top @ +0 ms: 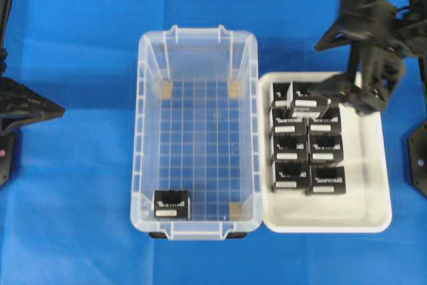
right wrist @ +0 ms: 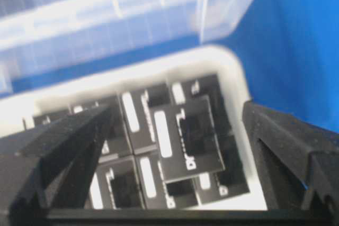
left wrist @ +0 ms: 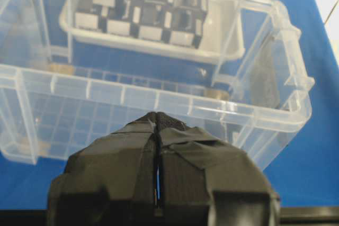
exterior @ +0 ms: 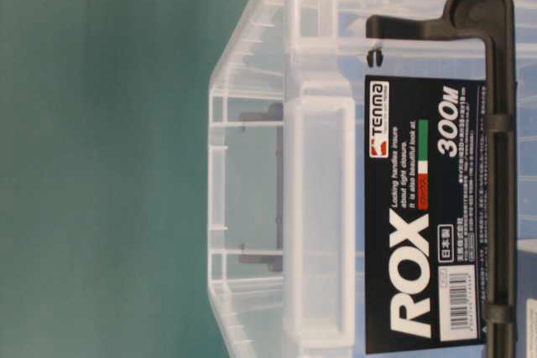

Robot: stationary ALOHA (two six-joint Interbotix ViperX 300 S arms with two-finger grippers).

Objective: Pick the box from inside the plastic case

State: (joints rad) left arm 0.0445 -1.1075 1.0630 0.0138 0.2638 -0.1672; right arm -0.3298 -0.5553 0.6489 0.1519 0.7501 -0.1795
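Observation:
One small black box with a white label lies in the near left corner of the clear plastic case. My right gripper hovers over the far end of the white tray. It is open, with its fingers standing wide on either side of a black box that rests askew on top of the others. My left gripper waits at the table's left side, away from the case. Its jaws are shut with nothing between them. The case lies just ahead of it.
Several identical black boxes fill the tray's left part in two rows. The tray stands against the case's right wall. Blue cloth covers the table. The table-level view shows only the case's end wall and its black ROX label.

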